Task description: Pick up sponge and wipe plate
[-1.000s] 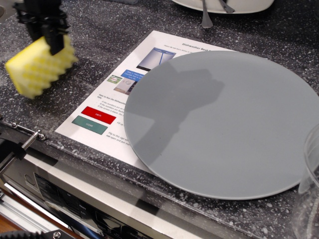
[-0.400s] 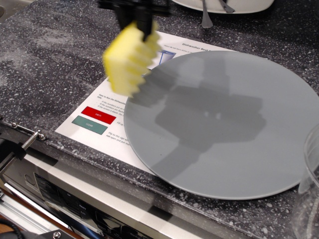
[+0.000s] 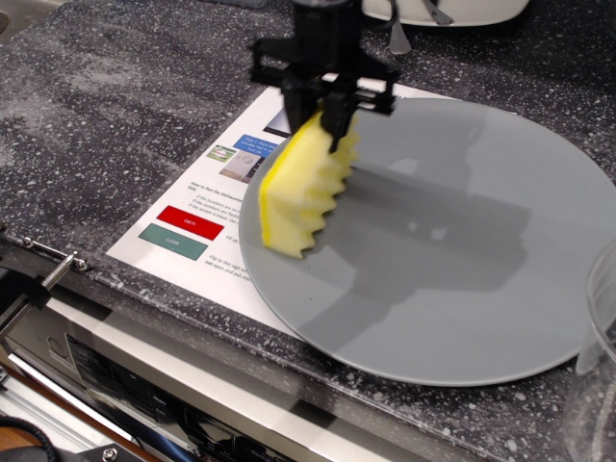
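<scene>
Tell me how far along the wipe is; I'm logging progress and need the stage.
Pick-up looks done: the gripper is shut on the sponge, which is off the counter. In hand: the sponge hangs tilted over the left part of the grey plate, its lower corner near the surface; contact can't be confirmed. Left: the wiping itself, with no wipe marks visible on the plate.

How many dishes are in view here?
2. The grey plate lies on the counter at centre right, partly over a printed sheet. A white dish sits at the top edge, mostly cut off, so others may lie outside the frame.
</scene>
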`<state>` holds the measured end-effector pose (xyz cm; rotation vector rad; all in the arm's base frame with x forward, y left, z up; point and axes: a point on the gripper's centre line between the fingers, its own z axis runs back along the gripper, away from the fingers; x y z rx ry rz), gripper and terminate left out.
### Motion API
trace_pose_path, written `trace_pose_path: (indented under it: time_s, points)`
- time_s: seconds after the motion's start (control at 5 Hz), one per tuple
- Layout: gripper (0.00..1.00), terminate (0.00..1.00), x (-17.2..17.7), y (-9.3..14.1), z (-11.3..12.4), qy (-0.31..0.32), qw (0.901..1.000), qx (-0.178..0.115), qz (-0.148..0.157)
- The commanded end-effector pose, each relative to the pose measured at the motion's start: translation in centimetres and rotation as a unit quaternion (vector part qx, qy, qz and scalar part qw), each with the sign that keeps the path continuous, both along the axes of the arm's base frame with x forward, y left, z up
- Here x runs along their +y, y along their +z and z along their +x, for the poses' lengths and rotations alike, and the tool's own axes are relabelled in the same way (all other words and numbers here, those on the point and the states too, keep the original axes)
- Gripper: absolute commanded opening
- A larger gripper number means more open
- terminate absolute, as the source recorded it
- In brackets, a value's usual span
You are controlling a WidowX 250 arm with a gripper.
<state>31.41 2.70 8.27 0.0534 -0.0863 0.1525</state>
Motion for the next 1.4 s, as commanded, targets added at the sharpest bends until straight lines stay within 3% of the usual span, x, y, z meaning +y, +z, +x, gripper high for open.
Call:
trace_pose_path:
  time_s: [0.0,0.4,0.8,1.2]
  points:
    - [0.00,0.00,-2.0,1.6,0.8,0.000,0.9992,-0.040,0.010]
    - [0.00,0.00,-5.0,1.5,-0.3,-0.004,0.9991,-0.041,0.008]
    - [0.00,0.00,-7.1,1.9,-3.0,-0.058,0.9971,-0.046,-0.018]
    - [0.00,0.00,-9.2,1.7,-3.5,-0.067,0.9967,-0.043,-0.017]
